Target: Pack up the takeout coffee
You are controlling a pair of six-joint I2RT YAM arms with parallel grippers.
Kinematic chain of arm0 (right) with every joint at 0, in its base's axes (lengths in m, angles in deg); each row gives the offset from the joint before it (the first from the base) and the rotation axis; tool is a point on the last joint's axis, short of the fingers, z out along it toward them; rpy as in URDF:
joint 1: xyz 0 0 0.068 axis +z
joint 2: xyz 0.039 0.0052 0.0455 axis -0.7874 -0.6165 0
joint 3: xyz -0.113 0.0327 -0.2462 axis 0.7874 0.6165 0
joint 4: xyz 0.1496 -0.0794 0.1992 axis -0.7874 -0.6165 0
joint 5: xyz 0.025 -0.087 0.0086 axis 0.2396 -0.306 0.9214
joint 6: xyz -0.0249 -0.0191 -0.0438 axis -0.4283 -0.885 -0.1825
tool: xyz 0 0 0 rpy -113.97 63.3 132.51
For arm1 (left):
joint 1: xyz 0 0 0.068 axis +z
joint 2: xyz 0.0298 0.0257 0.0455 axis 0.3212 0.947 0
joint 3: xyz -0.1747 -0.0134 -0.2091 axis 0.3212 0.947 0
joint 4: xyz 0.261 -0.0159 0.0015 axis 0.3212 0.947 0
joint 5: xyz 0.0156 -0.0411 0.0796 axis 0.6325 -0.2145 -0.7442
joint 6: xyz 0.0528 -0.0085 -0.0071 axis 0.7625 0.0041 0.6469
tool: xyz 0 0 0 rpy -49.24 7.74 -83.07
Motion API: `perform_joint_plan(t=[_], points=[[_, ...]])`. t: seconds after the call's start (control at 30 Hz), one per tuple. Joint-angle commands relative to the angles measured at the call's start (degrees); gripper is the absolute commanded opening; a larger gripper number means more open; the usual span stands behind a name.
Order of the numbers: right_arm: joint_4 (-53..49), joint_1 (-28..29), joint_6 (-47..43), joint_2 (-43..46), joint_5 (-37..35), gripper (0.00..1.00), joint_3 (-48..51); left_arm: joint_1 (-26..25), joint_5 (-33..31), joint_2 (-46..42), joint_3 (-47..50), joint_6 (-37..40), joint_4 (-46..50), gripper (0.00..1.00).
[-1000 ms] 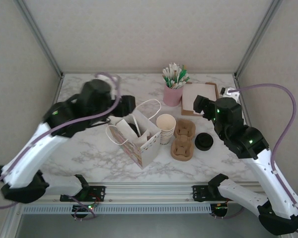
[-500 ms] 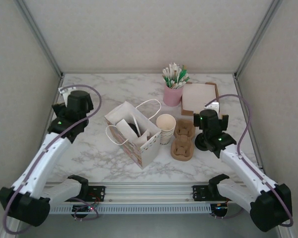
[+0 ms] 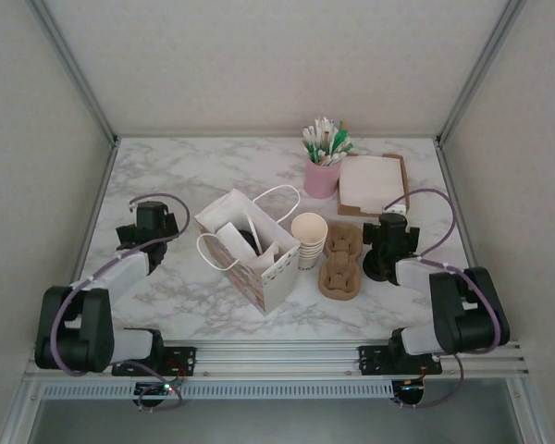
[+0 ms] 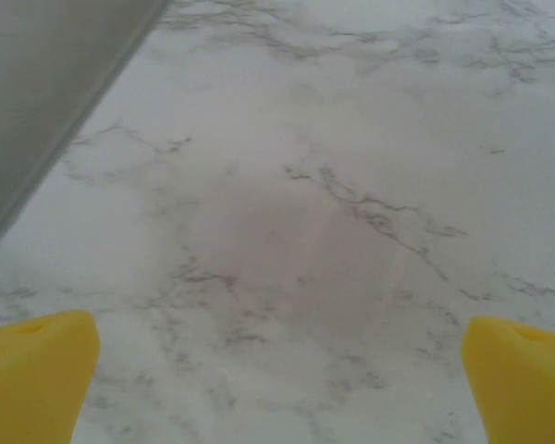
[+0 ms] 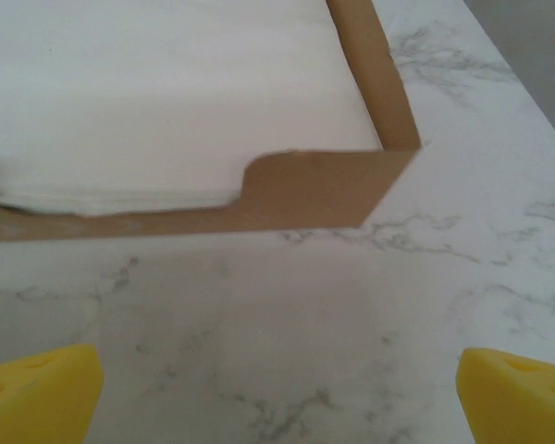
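Both arms sit folded low on the bench. Left end effector [image 4: 277, 375] wide, empty, over bare marble. Right end effector [image 5: 277, 388] wide, empty, facing the napkin box [image 5: 305, 185]. Coffee [image 3: 249, 240] reads as a dark lid inside the bag [image 3: 264, 273], not certain. Judged: packing step done. Next move calls only for confirming the cup sits upright in there.

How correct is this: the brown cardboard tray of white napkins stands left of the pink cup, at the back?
Wrong side. The top external view shows the brown cardboard tray of white napkins standing right of the pink cup, at the back.
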Motion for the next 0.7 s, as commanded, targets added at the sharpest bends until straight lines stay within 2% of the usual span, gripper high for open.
perform_joint_plan(t=[0.0,0.07,0.13,0.33,0.5,0.67], points=[[9.33,-3.29,-0.56,-4.94,7.14,0.99,-4.77,1.07,6.88,4.32,1.04,2.94,-12.61,1.0],[8.65,-3.7,-0.19,-5.73,8.02,0.99,-5.39,1.17,8.15,5.6,-0.01,3.34,-13.05,1.0],[11.01,-3.87,-0.2,-5.27,8.33,0.99,-3.88,1.52,10.61,6.71,0.71,3.17,-17.51,1.0],[12.4,-4.09,-0.68,-5.08,10.3,0.99,-3.02,1.8,11.31,11.9,0.21,3.48,-25.42,1.0],[12.48,-4.09,-0.72,-5.15,10.21,0.99,-3.02,1.83,12.49,10.5,4.56,3.95,-31.74,1.0],[12.41,-4.06,-0.7,-5.14,10.21,0.99,-3.02,1.77,12.32,10.56,4.6,4.04,-31.92,1.0]])
